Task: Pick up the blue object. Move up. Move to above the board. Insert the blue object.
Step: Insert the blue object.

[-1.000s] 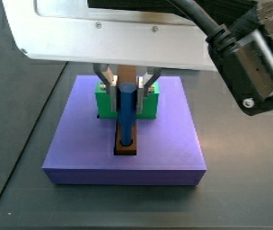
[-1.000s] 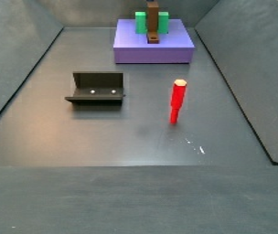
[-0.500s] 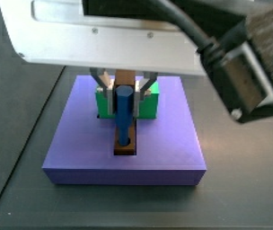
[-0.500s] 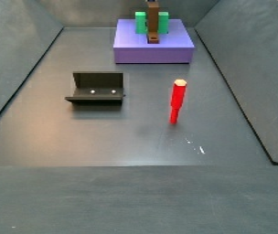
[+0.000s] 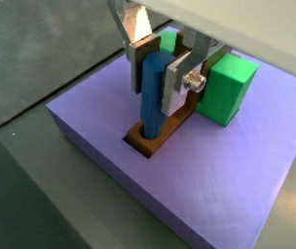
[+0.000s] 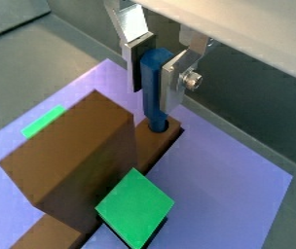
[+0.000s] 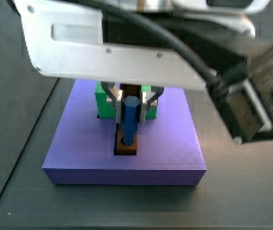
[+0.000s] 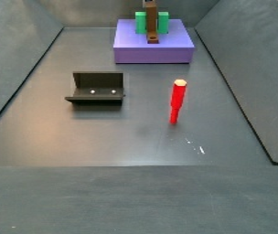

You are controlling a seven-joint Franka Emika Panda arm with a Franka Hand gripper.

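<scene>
The blue object (image 5: 151, 112) is a straight blue peg standing upright with its lower end in the round hole at one end of the board (image 5: 167, 134), a brown plank. My gripper (image 5: 156, 86) is directly above the hole, shut on the peg's upper part, one finger on each side. Both wrist views show this, and the peg (image 6: 155, 115) enters the board (image 6: 79, 175) there too. Green blocks (image 5: 229, 88) (image 6: 135, 204) flank the board. In a side view the peg (image 7: 127, 121) stands on the board (image 7: 128, 149) under the gripper (image 7: 128, 93).
The board and blocks rest on a large flat purple slab (image 7: 91, 153), which also shows at the far end of the floor (image 8: 135, 51). A red stick (image 8: 176, 101) stands mid-floor. The dark fixture (image 8: 96, 89) stands to its left. Grey walls ring the floor.
The gripper has come down with the blue peg. The peg now stands lower, with less of it showing above the board. The red stick and the fixture have not moved.
</scene>
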